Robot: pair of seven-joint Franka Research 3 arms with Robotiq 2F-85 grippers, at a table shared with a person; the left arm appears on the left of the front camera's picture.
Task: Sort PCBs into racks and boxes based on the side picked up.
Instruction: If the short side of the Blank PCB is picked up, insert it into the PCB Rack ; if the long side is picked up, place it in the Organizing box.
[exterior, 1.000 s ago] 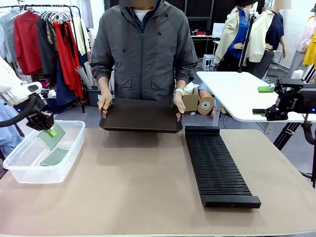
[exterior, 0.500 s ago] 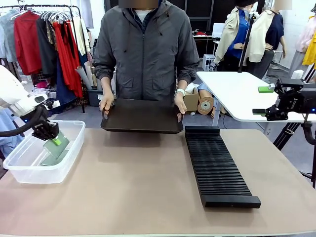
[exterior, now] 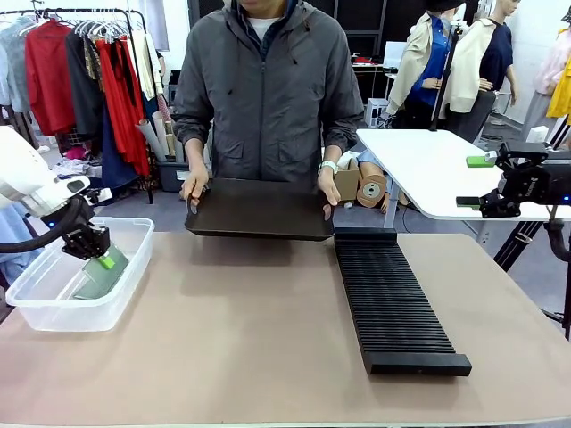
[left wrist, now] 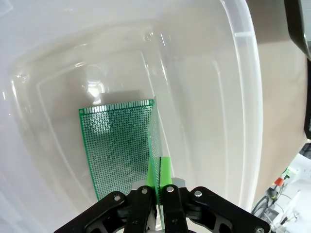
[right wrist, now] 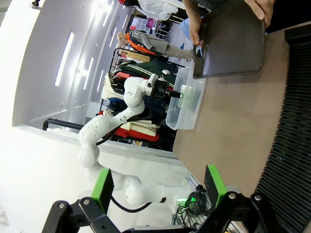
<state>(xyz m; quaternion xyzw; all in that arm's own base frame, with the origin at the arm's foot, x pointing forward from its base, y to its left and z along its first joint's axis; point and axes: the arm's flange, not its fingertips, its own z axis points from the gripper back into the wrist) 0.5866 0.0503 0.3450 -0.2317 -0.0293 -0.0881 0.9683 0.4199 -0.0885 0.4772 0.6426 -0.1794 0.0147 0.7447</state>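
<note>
Left gripper [exterior: 104, 260], left edge of the front view, reaches down inside the clear tub [exterior: 36, 312] that sits at the left of the table [exterior: 259, 357]. Its fingers are clamped on a PCB [exterior: 100, 276], held tilted above the tub floor. Left wrist view: that held PCB [left wrist: 155, 145] is seen edge-on between the green pads [left wrist: 165, 171], running up from the lower centre of the frame. A second PCB [left wrist: 119, 145] lies flat on the tub bottom just to its left, dotted green face up; whether the two boards touch cannot be told.

Right gripper [exterior: 475, 182] hangs at the right edge of the front view, above the table level, fingers well apart, nothing between them. Right wrist view agrees: green pads [right wrist: 216, 184] spread wide at the bottom of the frame.

Black ribbed rack [exterior: 393, 299] lies lengthwise on the table, right of centre; no boards visible in its slots.

Person at the top centre holds a flat black tray [exterior: 259, 209] by both ends, one hand [exterior: 192, 185] on its left edge and the other hand [exterior: 326, 187] on its right, just above the table's far edge
</note>
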